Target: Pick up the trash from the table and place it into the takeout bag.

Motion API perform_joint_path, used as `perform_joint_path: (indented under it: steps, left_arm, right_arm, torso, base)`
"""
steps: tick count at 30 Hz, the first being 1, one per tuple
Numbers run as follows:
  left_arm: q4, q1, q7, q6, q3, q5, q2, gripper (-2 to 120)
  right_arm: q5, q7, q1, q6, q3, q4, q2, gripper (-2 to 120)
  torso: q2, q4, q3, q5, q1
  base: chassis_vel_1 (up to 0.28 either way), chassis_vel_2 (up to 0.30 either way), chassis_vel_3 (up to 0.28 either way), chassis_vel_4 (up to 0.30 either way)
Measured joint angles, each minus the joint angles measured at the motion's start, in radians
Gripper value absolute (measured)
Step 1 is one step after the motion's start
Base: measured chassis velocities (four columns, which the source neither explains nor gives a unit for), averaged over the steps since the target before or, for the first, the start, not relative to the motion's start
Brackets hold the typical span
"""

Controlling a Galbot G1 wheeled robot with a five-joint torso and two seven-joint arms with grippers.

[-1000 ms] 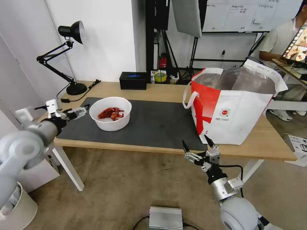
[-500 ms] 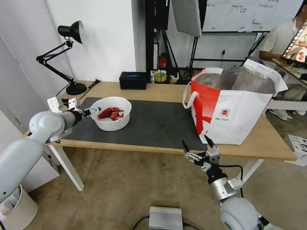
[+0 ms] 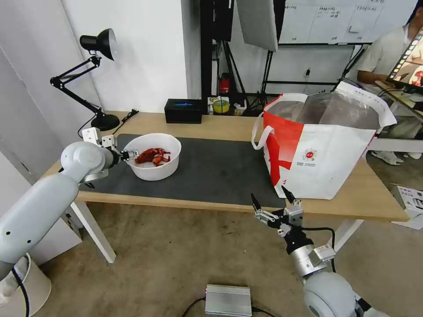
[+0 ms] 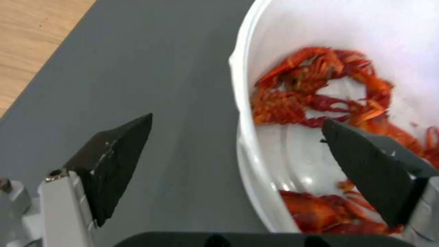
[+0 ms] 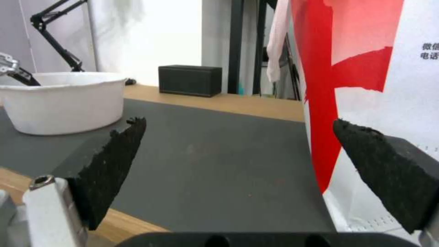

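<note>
Trash on the counter is a white bowl with red shell scraps inside. The bowl sits on the left part of the dark grey mat that covers the middle of the wooden counter.

The left gripper is at the left rim of the bowl. Its fingers are spread wide apart and hold nothing. In the left wrist view the left gripper has one finger over the mat outside the bowl and the other finger over the inside, so the white rim runs between them. I cannot tell if a finger touches the rim. The red shell scraps lie in a heap just past the inner finger.

The takeout bag stands upright on the right side of the counter, well apart from the bowl. It is white with a red panel on its left side, and its top is open so the silver lining shows. A white loop handle hangs on its left side.

The right gripper hangs low in front of the near edge of the counter, near the bag's near left corner. Its fingers are wide open too and hold nothing.

A black box sits at the far edge of the counter, and a black desk lamp stands at the far left corner
</note>
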Motion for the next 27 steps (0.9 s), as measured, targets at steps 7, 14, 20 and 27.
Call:
perform_joint_path:
  steps: [7, 14, 20, 27]
  left_arm:
    - [0.007, -0.024, -0.041, 0.005, 0.026, -0.026, 0.000, 74]
    - [0.002, -0.030, -0.031, 0.007, 0.041, -0.043, 0.003, 51]
    - [0.004, -0.059, -0.022, 0.012, 0.069, -0.053, -0.002, 27]
    - [0.000, -0.060, -0.014, 0.012, 0.073, -0.060, 0.004, 3]
  right_arm:
    - [0.000, 0.000, 0.000, 0.000, 0.000, 0.000, 0.000, 100]
    - [0.000, 0.000, 0.000, 0.000, 0.000, 0.000, 0.000, 100]
    - [0.000, 0.000, 0.000, 0.000, 0.000, 0.000, 0.000, 100]
    - [0.000, 0.000, 0.000, 0.000, 0.000, 0.000, 0.000, 100]
  torso:
    - [0.000, 0.0000, 0.000, 0.0000, 0.000]
    - [0.000, 0.0002, 0.000, -0.0002, 0.000]
    - [0.000, -0.0001, 0.000, 0.0000, 0.000]
    - [0.000, 0.0001, 0.000, 0.0000, 0.000]
  base:
    - [0.000, 0.000, 0.000, 0.000]
    - [0.000, 0.000, 0.000, 0.000]
    - [0.000, 0.000, 0.000, 0.000]
    - [0.000, 0.000, 0.000, 0.000]
